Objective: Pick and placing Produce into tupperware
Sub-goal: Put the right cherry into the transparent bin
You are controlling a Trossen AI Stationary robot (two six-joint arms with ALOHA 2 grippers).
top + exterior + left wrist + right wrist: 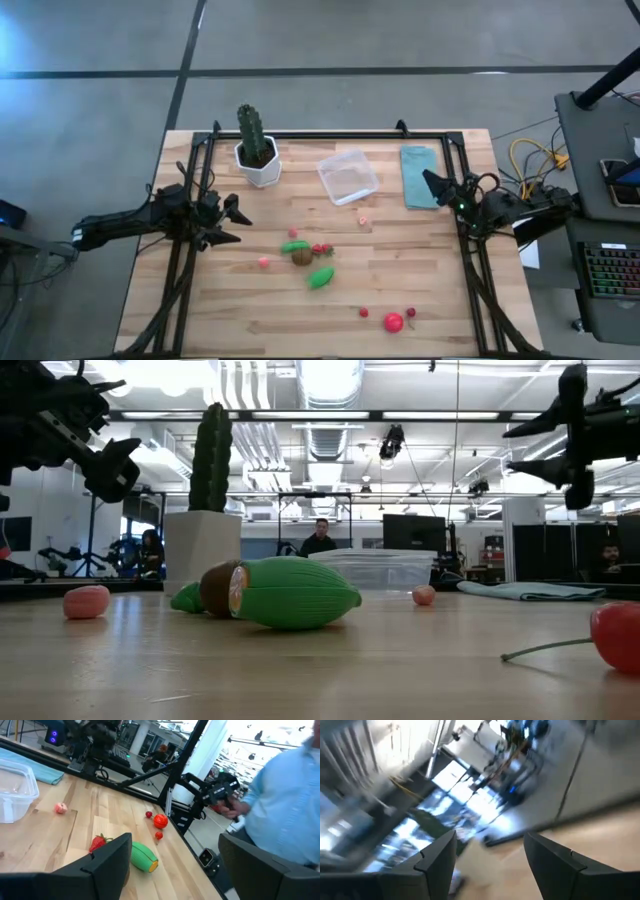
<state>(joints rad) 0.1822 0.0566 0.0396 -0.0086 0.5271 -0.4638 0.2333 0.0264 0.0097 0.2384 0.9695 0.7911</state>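
Observation:
The produce lies scattered mid-table: a green piece (294,245), a brown ball (302,257), a strawberry (320,249), a green oblong (321,277), pink pieces (264,262) and a red ball (392,322). The clear tupperware (348,176) stands near the far edge, with nothing in it that I can see. My left gripper (234,223) hovers open above the table's left side, its fingers pointing toward the produce. In the left wrist view its fingers frame the green oblong (142,857) and the strawberry (100,842). My right gripper (434,186) hangs open in the air beside the cloth.
A tall green cactus in a white pot (256,150) stands left of the tupperware. A light blue folded cloth (420,176) lies to its right. A dark frame (330,134) runs along the table's far edge and sides. A person in a light blue shirt (280,805) is beyond the table's near side.

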